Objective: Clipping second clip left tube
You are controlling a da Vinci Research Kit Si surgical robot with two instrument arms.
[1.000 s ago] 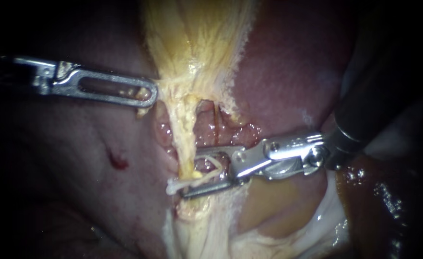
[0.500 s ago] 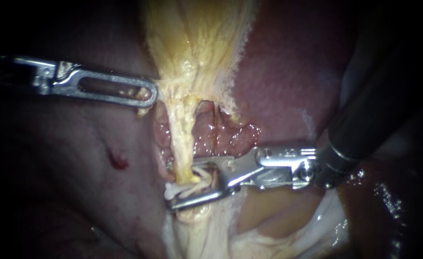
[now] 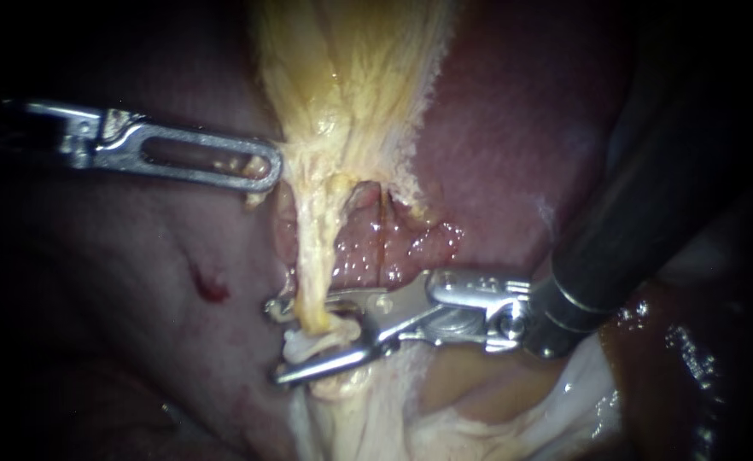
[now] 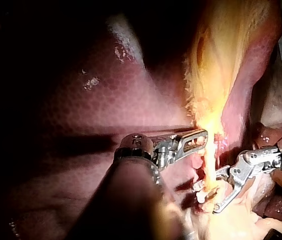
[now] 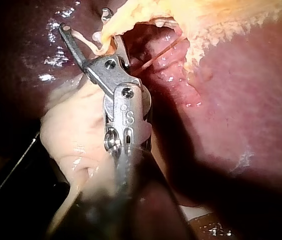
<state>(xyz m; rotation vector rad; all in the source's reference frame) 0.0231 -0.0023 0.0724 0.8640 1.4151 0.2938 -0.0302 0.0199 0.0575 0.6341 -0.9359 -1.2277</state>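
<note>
The left tube is a pale yellow strand running down from the gallbladder. My right instrument reaches in from the right. Its jaws stand open astride the tube's lower end, one on each side, tips past it. A white clip lies between them against the tube. In the right wrist view the same open jaws straddle the strand. My left instrument is shut on the gallbladder's yellow neck, holding it leftward. It also shows in the left wrist view.
A thin reddish right tube runs beside the left one over glistening pink tissue. Dark red liver lies behind and to the right. A small blood spot marks the liver at the left. Pale fatty tissue sits under the right shaft.
My right instrument has slid leftward and slightly down, so its open jaws now reach past the left tube with the clip. The left instrument has held still.
</note>
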